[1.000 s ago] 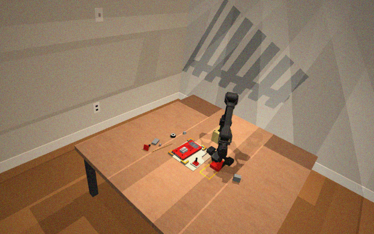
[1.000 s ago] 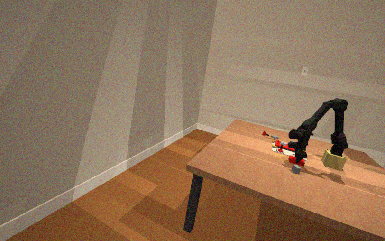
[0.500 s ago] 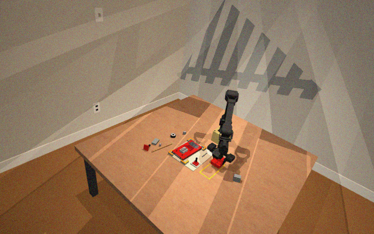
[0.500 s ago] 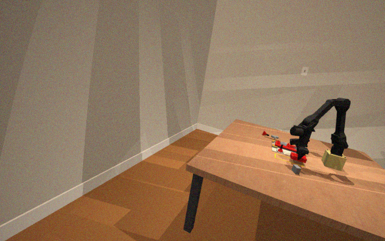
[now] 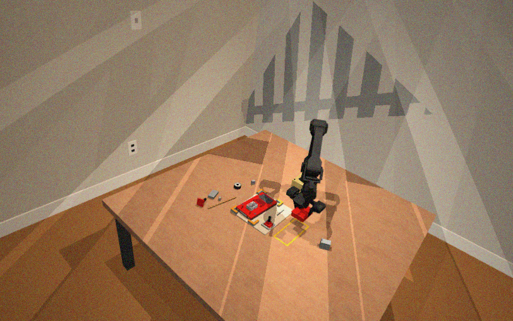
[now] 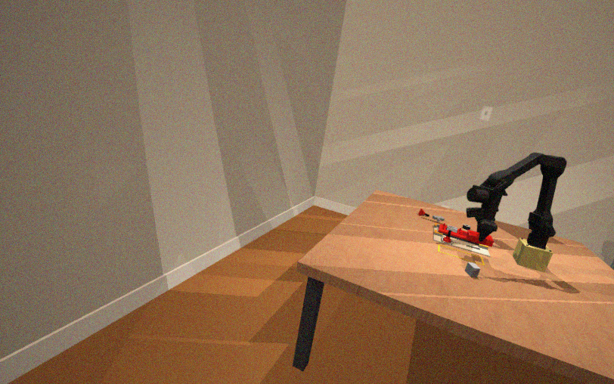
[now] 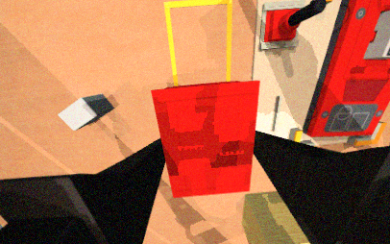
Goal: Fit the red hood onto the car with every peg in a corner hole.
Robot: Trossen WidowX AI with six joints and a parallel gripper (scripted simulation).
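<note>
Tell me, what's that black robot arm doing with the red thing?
The arm's pincer is shut on the hood, a red shell that belongs on a toy car. The hood sits between the two black fingers, just past the yellow outline on the table. The car chassis waits in its jig next to it, with its gray engine block showing and no hood on it yet. Fitting the hood over the pegs comes next.
</note>
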